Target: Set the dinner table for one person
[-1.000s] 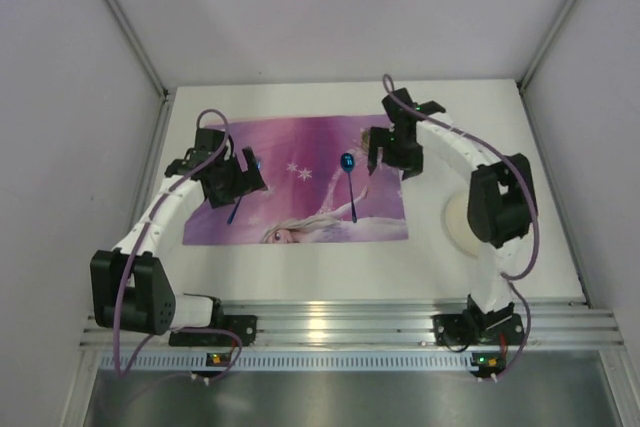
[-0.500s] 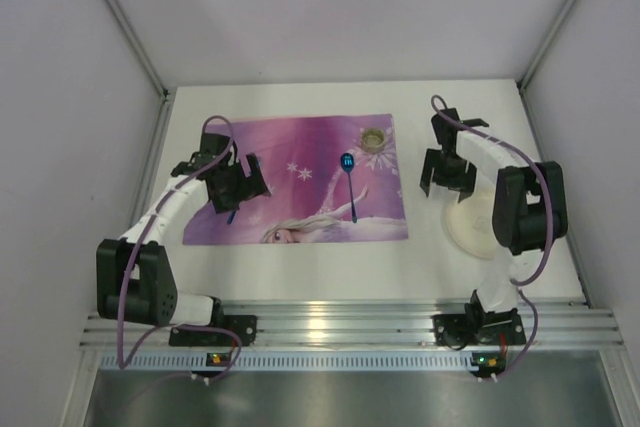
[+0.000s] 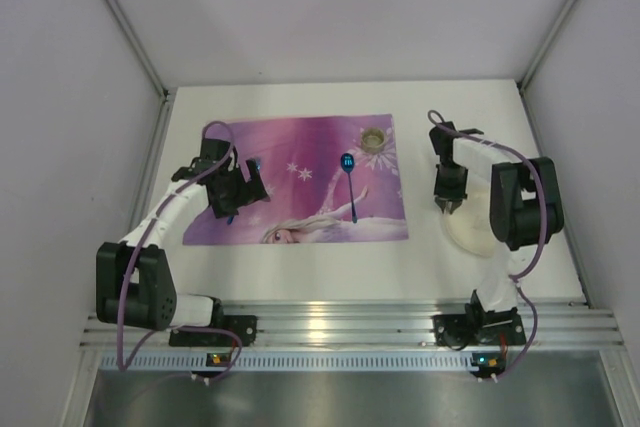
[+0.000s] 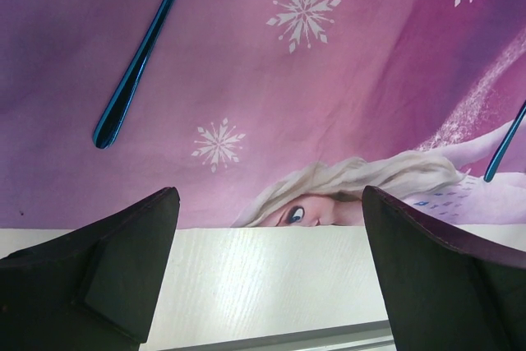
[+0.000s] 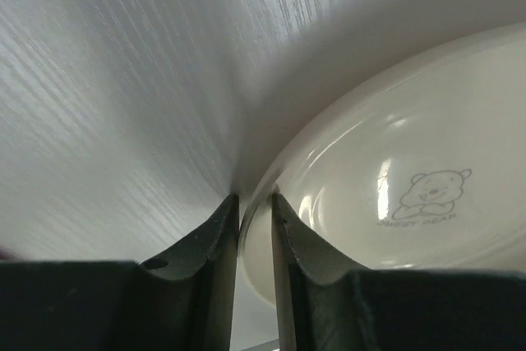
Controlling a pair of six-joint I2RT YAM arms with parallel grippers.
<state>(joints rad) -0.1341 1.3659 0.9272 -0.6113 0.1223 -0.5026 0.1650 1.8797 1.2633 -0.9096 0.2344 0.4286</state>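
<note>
On the white dinner table (image 3: 300,267) lies a purple-pink placemat (image 3: 300,162) with a blue spoon (image 3: 348,182) and a small gold-rimmed cup (image 3: 373,138) on it. A cream plate (image 3: 478,229) with a bear print sits on the table to the right of the mat. My right gripper (image 3: 447,205) points down at its left rim. In the right wrist view the gripper (image 5: 255,199) is shut on the plate (image 5: 394,195), one finger on each side of the rim. My left gripper (image 4: 267,203) hangs open over the mat's left part, empty. A blue utensil handle (image 4: 140,59) lies beneath it.
The mat's near edge and a strip of bare table (image 4: 271,277) show between the left fingers. The spoon's handle tip (image 4: 505,145) shows at the right of the left wrist view. Grey walls close in the table on three sides.
My right gripper left the small cup at the mat's far right corner, swung right and down to the plate, and closed on its rim. The left gripper shifted only slightly.
</note>
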